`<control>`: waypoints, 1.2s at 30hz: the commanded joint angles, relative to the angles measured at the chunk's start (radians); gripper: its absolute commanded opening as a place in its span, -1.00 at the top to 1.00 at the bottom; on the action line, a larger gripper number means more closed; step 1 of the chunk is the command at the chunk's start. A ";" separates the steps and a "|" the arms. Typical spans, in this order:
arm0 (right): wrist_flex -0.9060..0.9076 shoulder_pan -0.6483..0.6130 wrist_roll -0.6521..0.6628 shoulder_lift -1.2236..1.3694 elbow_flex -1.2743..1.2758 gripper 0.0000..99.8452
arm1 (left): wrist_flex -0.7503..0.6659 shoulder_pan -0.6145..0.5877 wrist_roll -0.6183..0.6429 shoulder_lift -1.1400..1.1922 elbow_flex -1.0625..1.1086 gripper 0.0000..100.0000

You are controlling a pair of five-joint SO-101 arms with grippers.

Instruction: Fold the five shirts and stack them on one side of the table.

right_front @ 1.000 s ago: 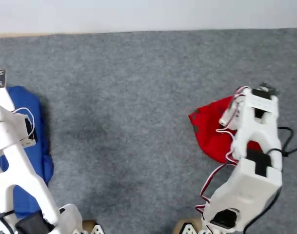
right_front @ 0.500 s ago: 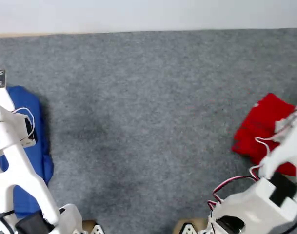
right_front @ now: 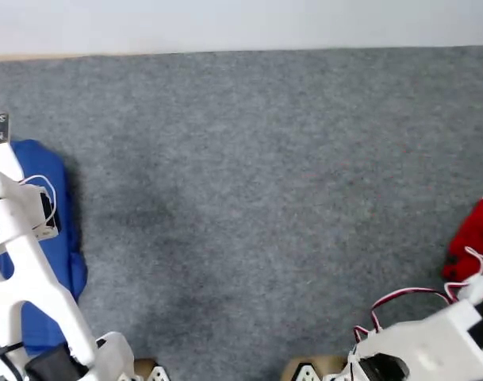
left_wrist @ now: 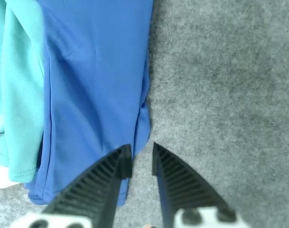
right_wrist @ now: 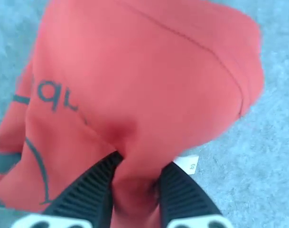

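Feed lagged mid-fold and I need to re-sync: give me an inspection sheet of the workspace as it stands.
Surface: grey felt mat covers the table.
Job's things: blue shirt lies over a teal shirt on the left arm's side; red shirt is bunched at the right edge.
Clutter: nothing seen.
Pincers: left pincer slightly open at the blue shirt's edge; right pincer shut on the red shirt.
Cables: white wire loop on the left arm; red and white wires on the right arm.
Surroundings: pale wall beyond the far edge.
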 commanded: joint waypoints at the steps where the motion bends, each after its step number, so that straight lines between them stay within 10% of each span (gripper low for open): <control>1: -0.016 0.007 0.026 -0.004 -0.032 0.90 | 0.012 0.009 -0.002 -0.029 -0.004 0.82; 7: 0.005 0.012 -0.230 -0.085 -0.034 0.46 | 0.012 0.009 -0.005 -0.032 -0.004 0.82; 16: 0.295 -0.094 -0.262 -0.305 -0.028 0.43 | 0.012 0.009 -0.005 -0.034 -0.004 0.82; 24: 0.401 -0.151 -0.258 -0.220 0.014 0.98 | 0.014 0.009 -0.005 -0.032 -0.004 0.82; 36: 0.410 -0.145 -0.262 -0.134 0.014 0.98 | 0.015 0.009 -0.005 -0.035 -0.004 0.82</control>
